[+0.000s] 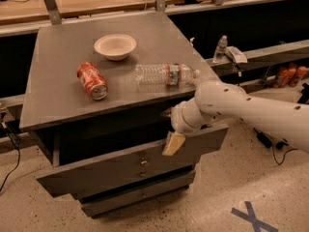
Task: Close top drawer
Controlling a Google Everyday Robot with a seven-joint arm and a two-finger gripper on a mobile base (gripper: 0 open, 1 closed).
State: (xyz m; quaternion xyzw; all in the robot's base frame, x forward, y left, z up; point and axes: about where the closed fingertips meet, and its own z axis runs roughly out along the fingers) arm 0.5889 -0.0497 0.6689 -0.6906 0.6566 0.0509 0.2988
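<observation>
The gripper [174, 143] (wide or narrow, cannot tell) is at the open top drawer [96, 174] front, right of centre.

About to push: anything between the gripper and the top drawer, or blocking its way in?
Nothing visible. The gripper sits at the front of the top drawer, right of its knob; the inside is dark.

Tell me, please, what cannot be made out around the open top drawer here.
Camera view:
- Inside of the top drawer: hidden under the tabletop and in shadow.
- Gripper, at the drawer front's upper edge: whether it touches the panel is unclear, because the wrist partly covers it.
- Arm: cut off by the right edge.
</observation>
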